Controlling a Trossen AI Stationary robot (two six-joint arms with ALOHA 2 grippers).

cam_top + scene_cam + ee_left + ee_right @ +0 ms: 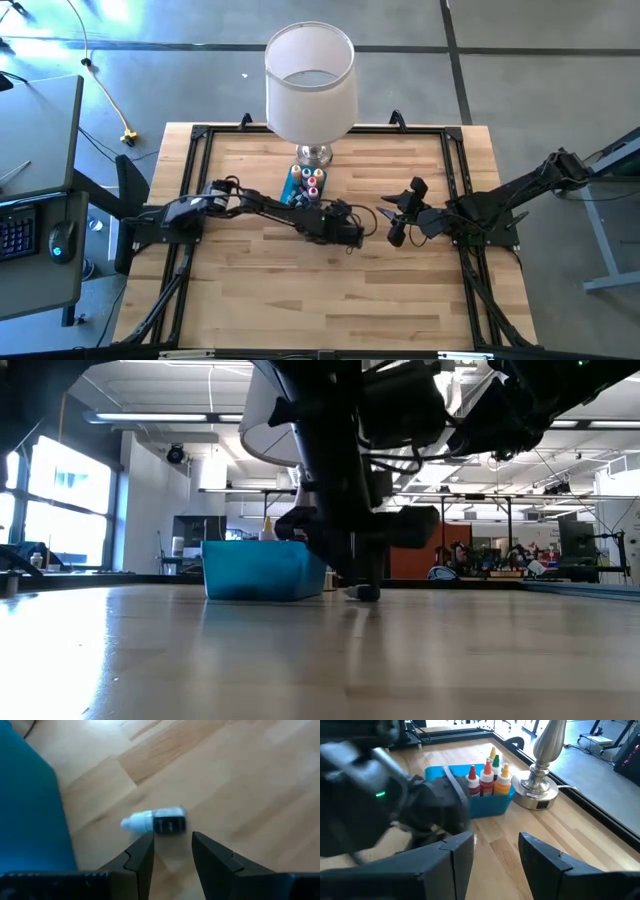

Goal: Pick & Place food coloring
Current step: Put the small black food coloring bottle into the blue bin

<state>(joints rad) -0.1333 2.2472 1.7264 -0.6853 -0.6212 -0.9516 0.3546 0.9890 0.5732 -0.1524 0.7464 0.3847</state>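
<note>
One food coloring bottle [159,821], dark with a white dropper cap, lies on its side on the wooden table close to the blue tray [27,810]. My left gripper [172,839] is open and slants down at it, with its fingertips just short of the bottle and not touching it. In the high view this gripper [352,236] is at the table's middle and hides the bottle. Several more food coloring bottles [487,774] stand upright in the blue tray [495,802]. My right gripper [495,840] is open and holds nothing; it hangs right of centre [394,228], facing the tray.
A lamp with a white shade [310,75] stands at the far middle of the table, its metal base [538,790] right beside the tray. A black frame [455,170] runs around the tabletop. Bare wood [300,300] lies toward the near edge.
</note>
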